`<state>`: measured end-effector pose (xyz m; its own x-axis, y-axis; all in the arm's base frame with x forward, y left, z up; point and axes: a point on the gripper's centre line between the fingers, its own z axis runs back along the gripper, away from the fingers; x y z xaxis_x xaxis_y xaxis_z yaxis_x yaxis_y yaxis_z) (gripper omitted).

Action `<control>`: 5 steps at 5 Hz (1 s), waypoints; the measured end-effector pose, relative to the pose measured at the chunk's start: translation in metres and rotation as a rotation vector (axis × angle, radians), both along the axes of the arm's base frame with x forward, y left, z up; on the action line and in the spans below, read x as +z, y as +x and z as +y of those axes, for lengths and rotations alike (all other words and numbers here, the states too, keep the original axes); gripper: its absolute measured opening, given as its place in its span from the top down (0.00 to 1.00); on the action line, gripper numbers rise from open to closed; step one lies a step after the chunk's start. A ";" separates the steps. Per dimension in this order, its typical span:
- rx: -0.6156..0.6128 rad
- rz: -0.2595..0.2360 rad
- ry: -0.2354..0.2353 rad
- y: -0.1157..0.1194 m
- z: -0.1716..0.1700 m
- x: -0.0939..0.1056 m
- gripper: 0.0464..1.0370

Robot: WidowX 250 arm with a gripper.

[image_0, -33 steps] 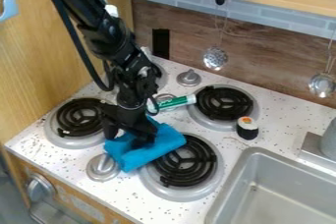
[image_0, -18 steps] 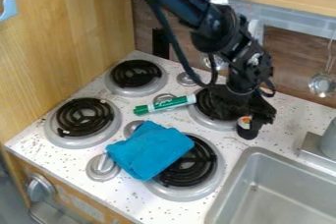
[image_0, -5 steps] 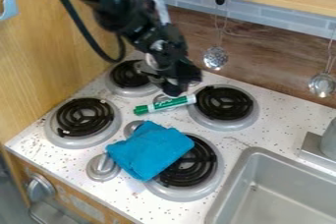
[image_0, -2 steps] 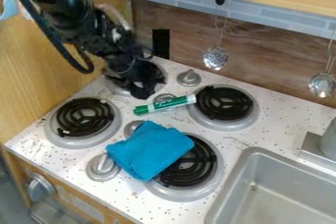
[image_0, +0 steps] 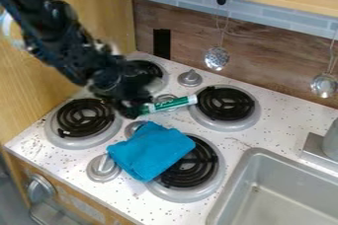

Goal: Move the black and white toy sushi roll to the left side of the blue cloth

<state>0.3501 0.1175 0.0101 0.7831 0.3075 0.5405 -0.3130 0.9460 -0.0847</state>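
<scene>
Well, from my end I see the hand (image_0: pixel 134 109) low over the stove, at the green end of the marker (image_0: pixel 175 103). It covers that end, so I cannot tell whether it is open, closed or gripping the marker, nor whether they touch. The marker lies between the burners, its white end at the edge of the upper right burner (image_0: pixel 226 104). Just below it in my view is the blue cloth (image_0: pixel 150 150), folded (a bit rumpled, really) and lying partly over the lowest burner (image_0: pixel 191 169). To the left is another burner (image_0: pixel 84 117), and the arm partly hides the one behind. A knob (image_0: pixel 190 78) stands at the back of the speckled counter (image_0: pixel 284 120), with the sink (image_0: pixel 234 182) at the lower right and two ladles hanging along the wall.
</scene>
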 end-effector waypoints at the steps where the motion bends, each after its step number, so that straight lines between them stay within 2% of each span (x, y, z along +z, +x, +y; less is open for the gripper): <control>1: -0.036 0.031 -0.015 -0.018 0.002 0.001 0.44; 2: -0.066 0.037 -0.030 -0.039 0.007 0.007 0.44; 3: -0.063 0.052 -0.057 -0.057 0.011 0.004 0.44; 4: -0.073 0.069 -0.040 -0.061 0.013 0.002 0.44; 5: -0.064 0.111 -0.064 -0.064 0.012 -0.011 0.44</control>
